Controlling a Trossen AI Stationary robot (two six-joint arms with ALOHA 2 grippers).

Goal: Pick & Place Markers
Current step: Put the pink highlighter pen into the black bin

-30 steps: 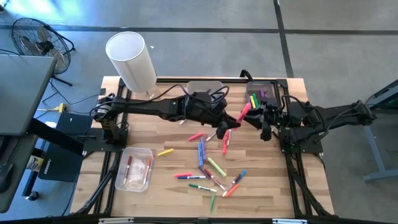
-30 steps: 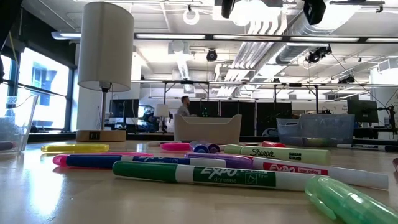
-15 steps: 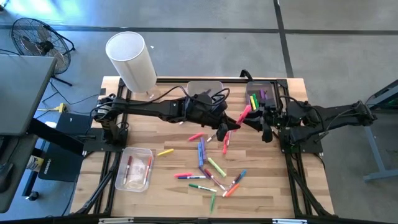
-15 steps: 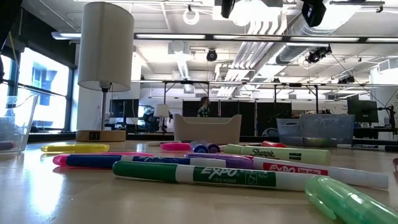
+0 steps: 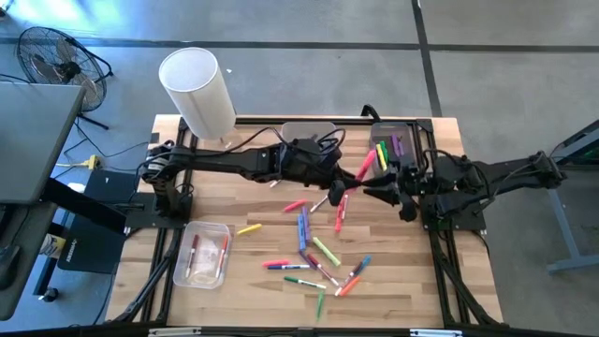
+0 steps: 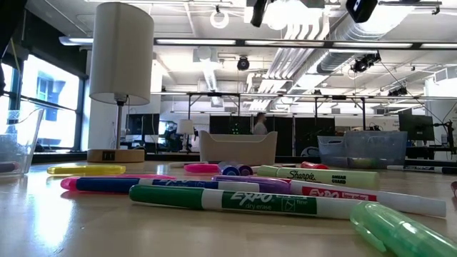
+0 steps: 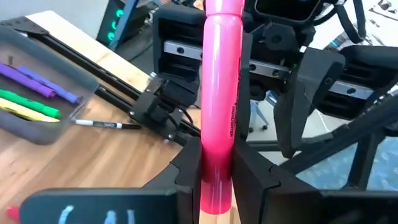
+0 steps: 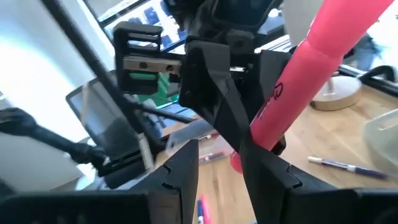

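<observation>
The right gripper (image 5: 386, 195) is right at the pink cylindrical plastic marker (image 5: 366, 168), jaws parted and empty. The left gripper (image 7: 217, 180) clamps its lower end above the table's middle; its long axis points toward the right arm.

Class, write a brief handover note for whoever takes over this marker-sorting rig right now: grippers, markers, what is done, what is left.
Left gripper: fingers shut on a pink marker, held above the table and facing the right gripper.
Right gripper: fingers open, close to that marker, not gripping it.
Done: a few markers lie in the back right bin and the front left bin.
Left: many loose markers on the table; the pink one is not yet placed.
</observation>
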